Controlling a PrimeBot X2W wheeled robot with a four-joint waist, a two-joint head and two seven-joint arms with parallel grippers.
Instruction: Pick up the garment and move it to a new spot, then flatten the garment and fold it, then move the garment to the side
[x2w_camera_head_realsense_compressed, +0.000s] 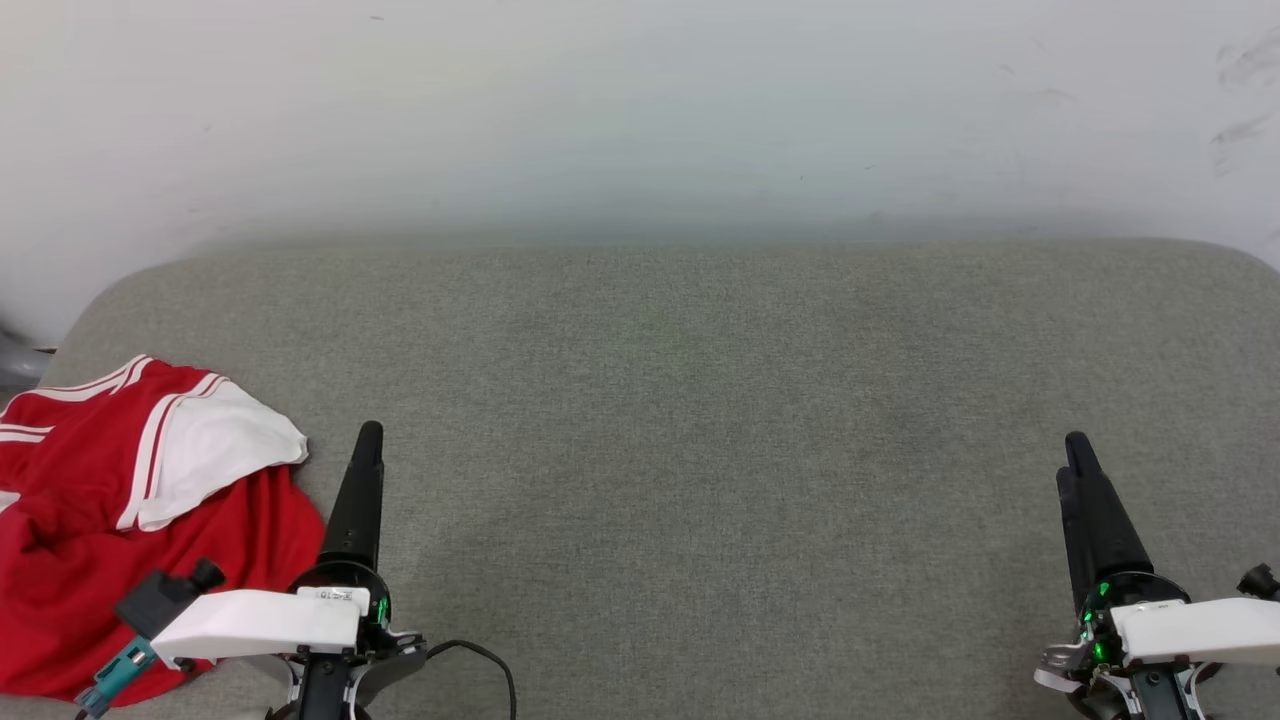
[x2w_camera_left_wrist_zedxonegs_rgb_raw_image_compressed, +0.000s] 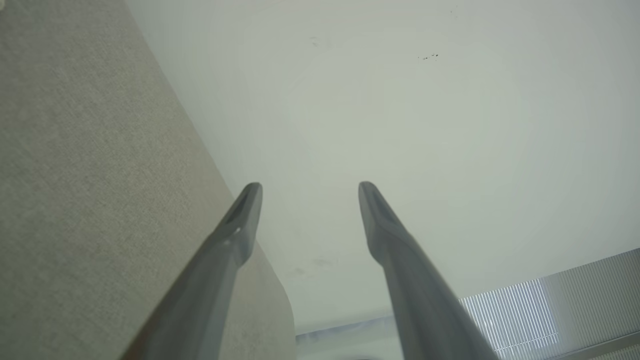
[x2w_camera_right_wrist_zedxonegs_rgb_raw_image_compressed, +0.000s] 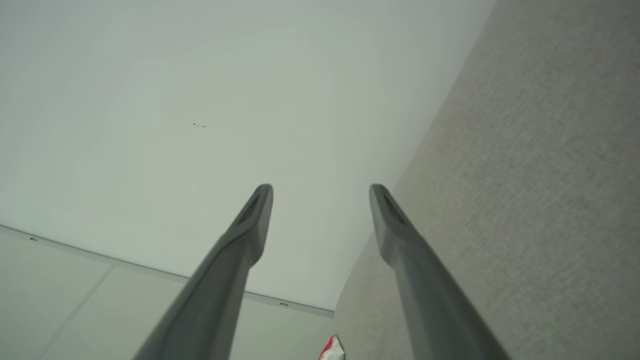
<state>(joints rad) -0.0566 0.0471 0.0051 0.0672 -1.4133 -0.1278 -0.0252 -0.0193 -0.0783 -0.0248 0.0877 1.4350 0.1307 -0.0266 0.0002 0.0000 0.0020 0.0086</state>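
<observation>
The garment (x2w_camera_head_realsense_compressed: 90, 530), a red jersey with a white sleeve and red-and-white striped trim, lies crumpled at the front left of the grey fabric surface (x2w_camera_head_realsense_compressed: 700, 400). Its lettering is hidden in the folds. My left gripper (x2w_camera_head_realsense_compressed: 368, 432) hovers just right of the garment, seen edge-on and pointing away from me. In the left wrist view its fingers (x2w_camera_left_wrist_zedxonegs_rgb_raw_image_compressed: 310, 187) stand apart, open and empty. My right gripper (x2w_camera_head_realsense_compressed: 1078, 445) is far off at the front right, also open and empty in its wrist view (x2w_camera_right_wrist_zedxonegs_rgb_raw_image_compressed: 321, 189). A small red-and-white patch (x2w_camera_right_wrist_zedxonegs_rgb_raw_image_compressed: 332, 350) shows at that view's bottom edge.
A pale wall (x2w_camera_head_realsense_compressed: 640, 110) rises right behind the surface's rounded back edge. A black cable (x2w_camera_head_realsense_compressed: 485, 655) loops beside my left wrist. A grey object (x2w_camera_head_realsense_compressed: 20, 360) sits past the left corner. The wide middle of the surface lies between my grippers.
</observation>
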